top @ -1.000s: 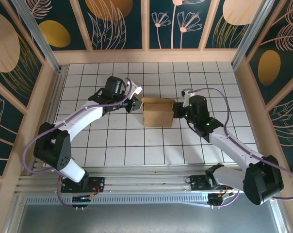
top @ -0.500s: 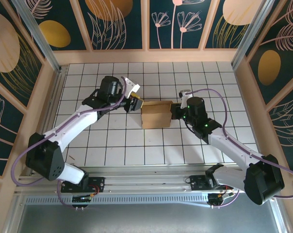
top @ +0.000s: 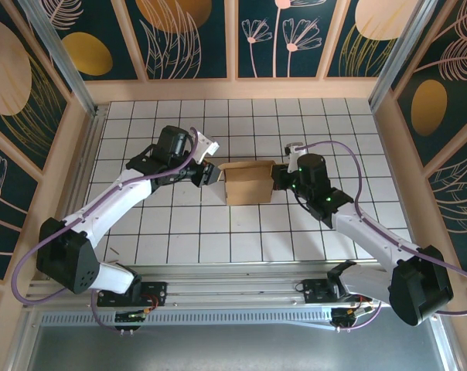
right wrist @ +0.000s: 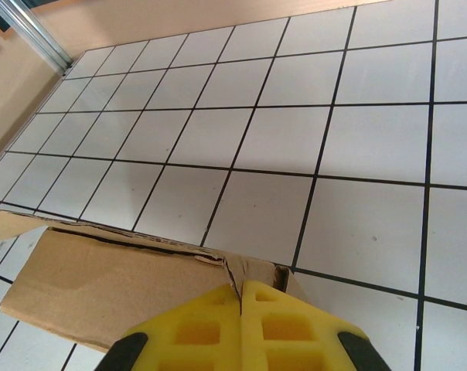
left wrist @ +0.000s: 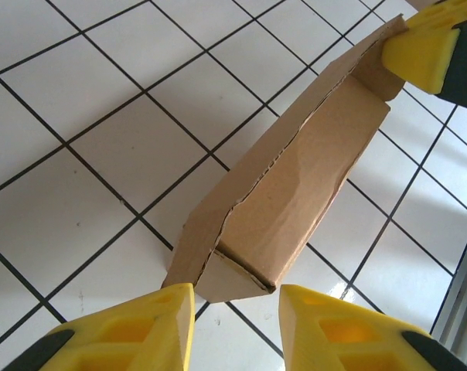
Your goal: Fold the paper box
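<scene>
**Box anchored at one end, other end waiting to be folded**

The white tiled tabletop (top: 179, 232) is fenced by a wooden rim (top: 388, 154) on three sides, and a metal rail (top: 218, 290) is set along the near edge. The paper box (top: 247, 184) is found near the middle, a little toward the far side and well apart from every rim. It is seen as a partly folded brown shell held up off the tabletop, with a loose flap (top: 232, 164) raised at its far left corner.

The right hand (top: 281, 178) is clamped on the thin wall at the box's right end. In the right wrist view the cardboard edge is seen running into the seam between the pads. The left hand (top: 211, 175) is held with its fingers (left wrist: 141, 328) apart, just beside the left end. The near corner of the box is framed between them, and no contact can be made out.

The closing of the left end is judged to be the step in hand. It is best done with the right grip kept as an anchor, the left fingers brought onto the loose flap rather than the solid corner, and the box held steady so the shell is not dragged or twisted.

Open tiles are left on all sides for either arm. The ragged split edge along the top is judged the likeliest place for a fingertip to be snagged.
</scene>
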Controlling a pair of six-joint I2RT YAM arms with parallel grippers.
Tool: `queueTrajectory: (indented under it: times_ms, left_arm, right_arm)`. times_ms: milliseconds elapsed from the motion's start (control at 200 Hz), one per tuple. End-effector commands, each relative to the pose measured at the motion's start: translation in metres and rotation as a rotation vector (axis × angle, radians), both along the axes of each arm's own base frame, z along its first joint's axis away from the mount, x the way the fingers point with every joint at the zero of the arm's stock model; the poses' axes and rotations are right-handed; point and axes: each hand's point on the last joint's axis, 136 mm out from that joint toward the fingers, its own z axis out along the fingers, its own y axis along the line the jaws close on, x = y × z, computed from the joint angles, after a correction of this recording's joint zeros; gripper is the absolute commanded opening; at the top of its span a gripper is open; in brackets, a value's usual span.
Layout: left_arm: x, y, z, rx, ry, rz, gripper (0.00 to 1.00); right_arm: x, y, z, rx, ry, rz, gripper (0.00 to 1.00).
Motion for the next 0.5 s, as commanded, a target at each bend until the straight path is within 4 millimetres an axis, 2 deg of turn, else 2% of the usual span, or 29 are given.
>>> queueTrajectory:
  times_ms: [0, 180, 390, 496]
  left_arm:
    - [0.001, -0.002, 0.006, -0.004, -0.005, -0.005, 0.33]
    - [0.018, -0.005, 0.008, 0.009, -0.051, 0.014, 0.32]
    - [0.014, -0.011, 0.002, 0.002, -0.028, -0.030, 0.32]
    - [0.015, -0.011, -0.004, 0.011, -0.011, -0.031, 0.27]
  right_arm:
    - [-0.010, 0.005, -0.018, -0.046, 0.069, 0.042, 0.00]
    - [-0.010, 0.005, -0.017, -0.052, 0.065, 0.048, 0.00]
    - [-0.010, 0.006, -0.016, -0.053, 0.062, 0.050, 0.00]
    - [-0.010, 0.006, -0.015, -0.050, 0.059, 0.050, 0.00]
